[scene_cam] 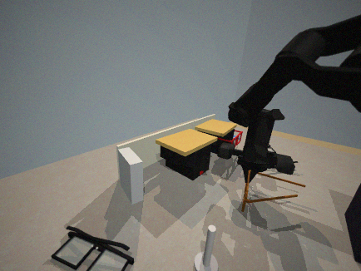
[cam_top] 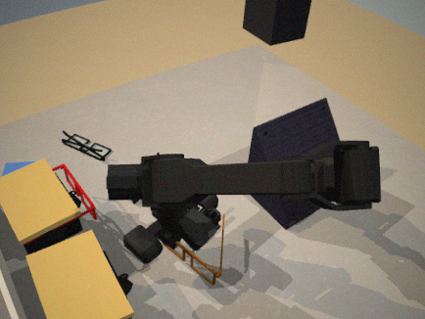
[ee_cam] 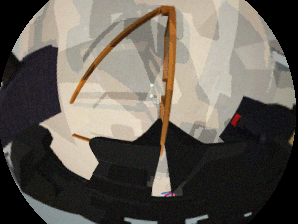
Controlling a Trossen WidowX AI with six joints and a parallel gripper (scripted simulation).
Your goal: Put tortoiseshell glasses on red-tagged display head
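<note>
The tortoiseshell glasses (cam_top: pixel 222 245) (scene_cam: pixel 272 198) (ee_cam: pixel 171 60) are orange-brown, with both temples spread out towards the robot's base side. My gripper (scene_cam: pixel 249 178) (ee_cam: pixel 161 121) is shut on the front frame, which passes between the fingertips; the grip is partly hidden in the top view. The head with the red tag (cam_top: pixel 78 274) (scene_cam: pixel 189 160) (ee_cam: pixel 257 120) is dark under a tan top. Its small red tag (scene_cam: pixel 201 172) (ee_cam: pixel 236 120) shows low on its side. The glasses are apart from it. The other head (cam_top: pixel 39 201) (scene_cam: pixel 216 125) wears red glasses (cam_top: pixel 93 209).
Black glasses (cam_top: pixel 87 146) lie beyond the heads, and black glasses (scene_cam: pixel 96 242) show at the front of the exterior view. A white post (scene_cam: pixel 209 247) stands near there. A white block (scene_cam: pixel 134 176) and a low wall stand beside the heads. A dark plate (cam_top: pixel 294 132) lies under the arm.
</note>
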